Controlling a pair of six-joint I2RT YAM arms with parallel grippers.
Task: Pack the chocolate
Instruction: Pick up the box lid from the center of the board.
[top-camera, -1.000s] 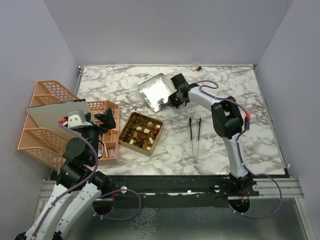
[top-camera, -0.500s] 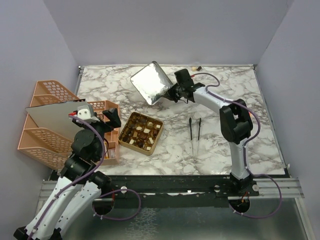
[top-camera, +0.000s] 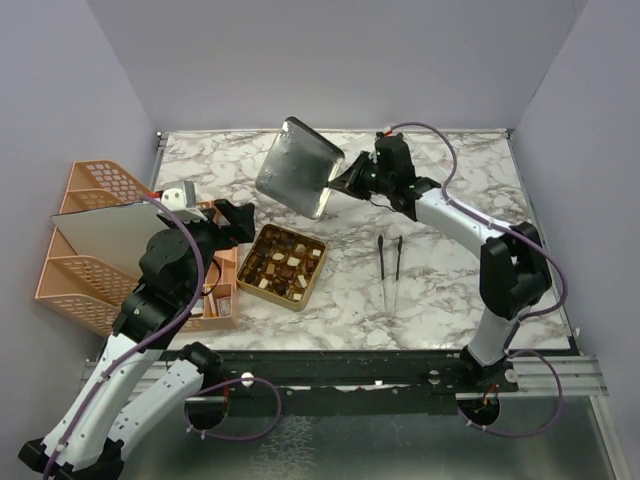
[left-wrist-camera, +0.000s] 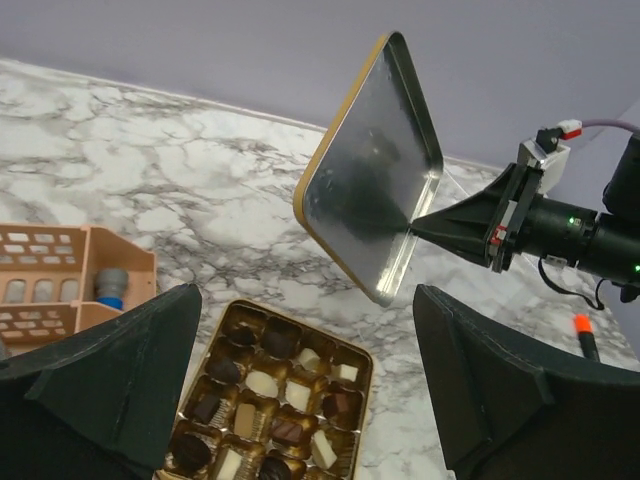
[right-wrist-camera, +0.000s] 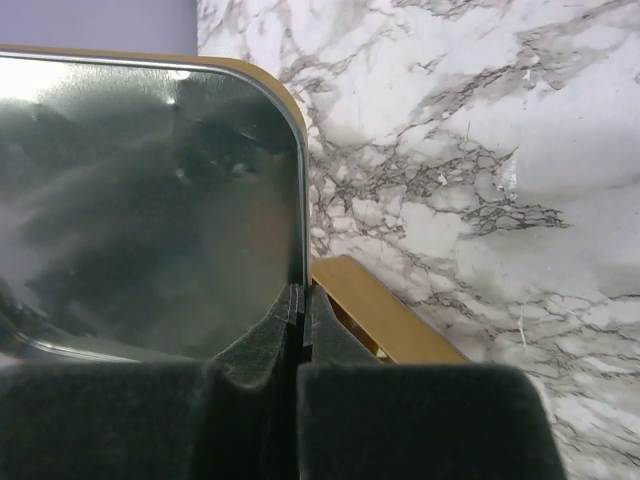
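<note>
The chocolate (top-camera: 284, 265) lies as dark, light brown and cream pieces in the golden tray (top-camera: 313, 271) at table centre. The left wrist view also shows the chocolate (left-wrist-camera: 262, 385) in its tray (left-wrist-camera: 360, 400). My right gripper (top-camera: 337, 186) is shut on the rim of the lid (top-camera: 297, 178), which hangs tilted above the table behind the tray, silver inside facing the camera. In the right wrist view my right gripper (right-wrist-camera: 302, 298) pinches the lid's (right-wrist-camera: 150, 200) edge. My left gripper (top-camera: 233, 222) hovers open just left of the tray; its view shows the left gripper (left-wrist-camera: 305, 297) holding nothing.
Peach file racks (top-camera: 88, 245) and a small peach box (top-camera: 219, 295) of oddments stand at the left, close to my left arm. Black tweezers (top-camera: 390, 258) lie right of the tray. A small object (top-camera: 392, 135) sits at the back edge.
My right gripper has lifted the lid off the table and tipped it up on edge. My left arm has swung forward toward the tray.
</note>
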